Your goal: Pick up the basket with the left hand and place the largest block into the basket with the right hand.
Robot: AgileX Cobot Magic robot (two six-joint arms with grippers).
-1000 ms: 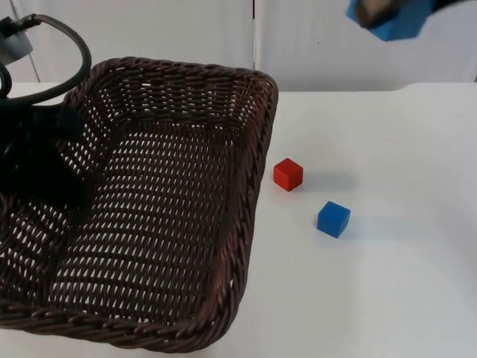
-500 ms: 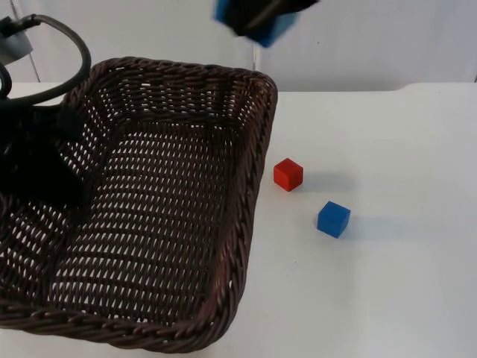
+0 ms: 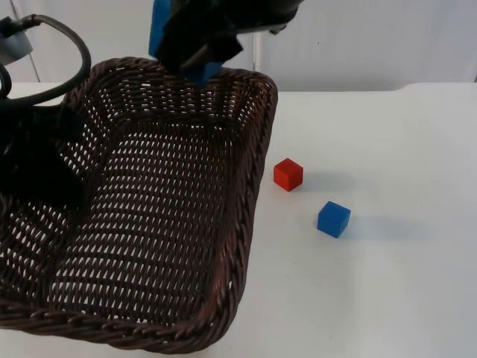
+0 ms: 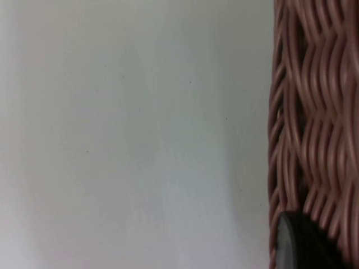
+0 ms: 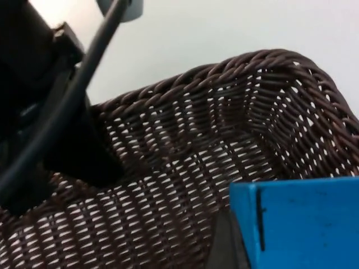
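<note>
The right gripper (image 3: 195, 46), clamped on the large blue cube block (image 3: 159, 30), hangs above the far rim of the dark brown woven wicker basket (image 3: 246, 194), whose open well lies below and nearer, held lifted by the left gripper (image 3: 52, 160) gripping its left wall.

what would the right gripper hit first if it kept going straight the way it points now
Most likely the woven floor of the basket. The right gripper, shut on the large blue block, points into its open inside, though depth is hard to judge.
</note>
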